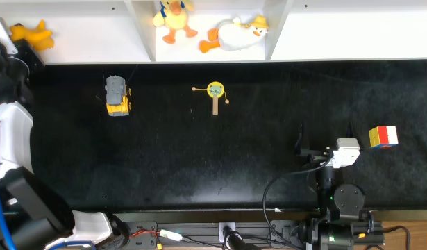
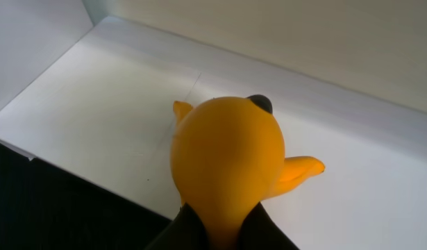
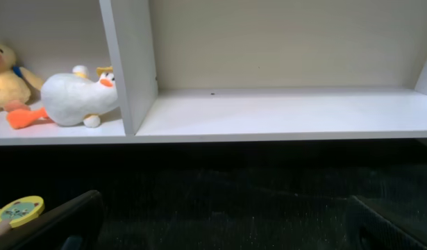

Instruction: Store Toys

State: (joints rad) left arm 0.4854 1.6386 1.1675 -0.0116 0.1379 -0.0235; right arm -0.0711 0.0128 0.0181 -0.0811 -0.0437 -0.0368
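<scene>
Seen from above, the shelf's right bay (image 1: 352,31) at upper right offers a wide way in, the middle bay (image 1: 203,15) is crowded by a yellow duck (image 1: 174,19) and a white goose (image 1: 237,33), an orange duck (image 1: 31,33) occupies the left bay (image 1: 88,31), and the truck (image 1: 117,95), rattle (image 1: 215,92) and block (image 1: 382,137) stand well apart on the black mat (image 1: 199,160).

blk table (image 1: 199,160): truck (image 1: 117,95), rattle (image 1: 215,92), cube (image 1: 382,137) | shelf (image 1: 338,35): yel duck (image 1: 175,17), wht duck (image 1: 237,33)
</scene>
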